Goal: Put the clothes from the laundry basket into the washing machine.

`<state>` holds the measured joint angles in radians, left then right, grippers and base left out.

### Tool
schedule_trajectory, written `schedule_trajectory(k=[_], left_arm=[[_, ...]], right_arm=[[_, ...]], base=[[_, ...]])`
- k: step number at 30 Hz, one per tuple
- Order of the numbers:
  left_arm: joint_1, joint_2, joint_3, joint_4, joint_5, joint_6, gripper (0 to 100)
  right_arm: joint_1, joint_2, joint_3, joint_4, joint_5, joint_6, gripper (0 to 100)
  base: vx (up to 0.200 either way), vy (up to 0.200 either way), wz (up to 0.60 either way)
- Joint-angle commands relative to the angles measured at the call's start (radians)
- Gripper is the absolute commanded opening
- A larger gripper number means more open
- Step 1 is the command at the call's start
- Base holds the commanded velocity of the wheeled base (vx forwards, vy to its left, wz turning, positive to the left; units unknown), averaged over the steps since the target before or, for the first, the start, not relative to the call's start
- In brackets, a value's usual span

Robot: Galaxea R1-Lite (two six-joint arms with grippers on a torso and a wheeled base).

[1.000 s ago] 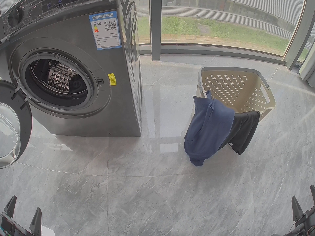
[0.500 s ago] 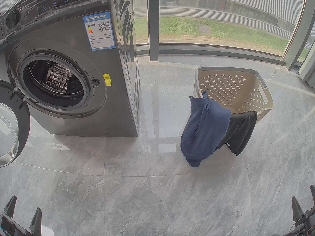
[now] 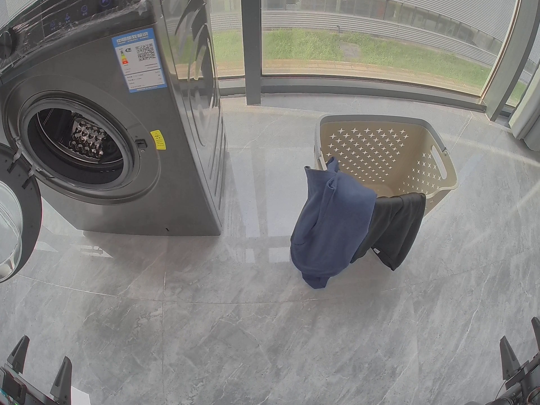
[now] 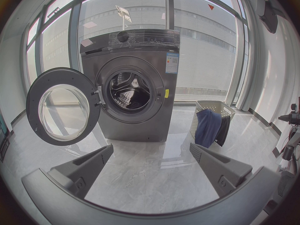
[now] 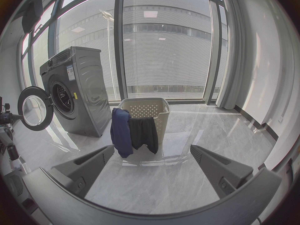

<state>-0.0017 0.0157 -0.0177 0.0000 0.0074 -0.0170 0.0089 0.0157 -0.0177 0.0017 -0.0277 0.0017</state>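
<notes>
A beige laundry basket [image 3: 382,120] stands on the floor right of centre. A blue garment [image 3: 329,220] and a black garment [image 3: 394,226] hang over its near rim, the blue one reaching the floor. The grey washing machine [image 3: 169,158] stands at the left, its round door [image 3: 17,220] swung wide and the drum [image 3: 76,147] showing. My left gripper [image 3: 42,361] sits low at the near left, open and holding nothing, far from the washer [image 4: 137,88]. My right gripper [image 3: 520,344] is at the near right, open, well short of the blue garment [image 5: 120,132] and basket [image 5: 156,110].
Polished grey floor tiles [image 3: 253,322] stretch between me, the washer and the basket. A glass wall with dark frames [image 3: 250,40] runs behind both. A curtain [image 5: 231,63] hangs at the far right corner.
The whole head view has shifted, so washer and basket now sit further left in the picture; I moved sideways to the right. Clothes, basket and both grippers look unchanged.
</notes>
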Motion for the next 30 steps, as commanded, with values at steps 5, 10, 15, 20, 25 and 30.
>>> schedule_trajectory(k=[5, 10, 15, 20, 25, 30], left_arm=[[0.0, -0.013, 0.018, 0.0, 0.0, 0.0, 100], [0.0, -0.013, 0.018, 0.0, 0.0, -0.001, 100], [-0.001, -0.013, 0.016, 0.0, -0.001, -0.003, 100], [0.0, -0.011, 0.016, 0.0, -0.001, -0.003, 100], [-0.001, -0.011, 0.016, 0.0, -0.001, -0.003, 100], [0.0, -0.011, 0.016, 0.0, -0.001, -0.003, 100]], right_arm=[[0.0, -0.016, 0.015, 0.0, 0.0, 0.0, 100], [0.0, -0.016, 0.015, 0.0, 0.0, 0.0, 100], [0.0, -0.016, 0.015, 0.0, 0.0, 0.0, 100], [0.0, -0.016, 0.015, 0.0, 0.0, 0.0, 100], [0.0, -0.016, 0.015, 0.0, 0.0, 0.0, 100], [0.0, -0.016, 0.015, 0.0, 0.0, 0.0, 100]], base=[[0.0, 0.0, 0.0], [0.0, 0.0, 0.0], [0.0, 0.0, 0.0], [0.0, 0.0, 0.0], [0.0, 0.0, 0.0], [0.0, -0.2, 0.0]])
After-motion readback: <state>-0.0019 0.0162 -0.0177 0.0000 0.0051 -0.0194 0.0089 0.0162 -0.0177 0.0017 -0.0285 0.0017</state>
